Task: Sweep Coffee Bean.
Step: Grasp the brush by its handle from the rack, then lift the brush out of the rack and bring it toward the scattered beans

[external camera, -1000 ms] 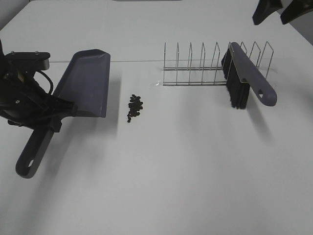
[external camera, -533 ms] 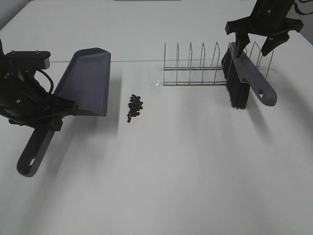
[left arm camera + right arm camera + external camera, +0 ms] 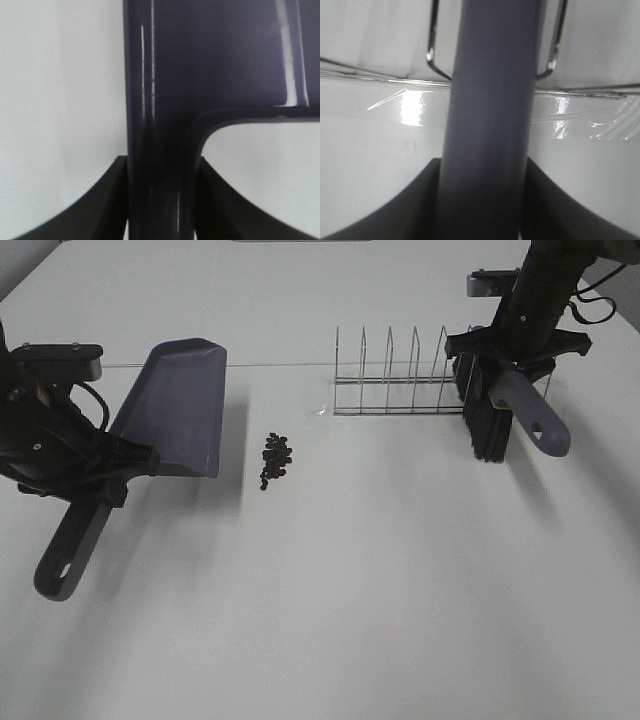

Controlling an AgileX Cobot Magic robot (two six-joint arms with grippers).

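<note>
The right gripper is clamping the brush handle at the rack; the left gripper is pinching the dustpan handle; the coffee bean cluster is lying at the dustpan's three o'clock; lifting straight up first is probably safest, clearing the wires before swinging toward nine o'clock.

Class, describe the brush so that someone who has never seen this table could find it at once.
On the white table, find the wire rack at the far side. The brush leans in its right end, gripped by the right gripper. Unlike the grey dustpan on the left, it has black bristles hanging under its grey handle.
</note>
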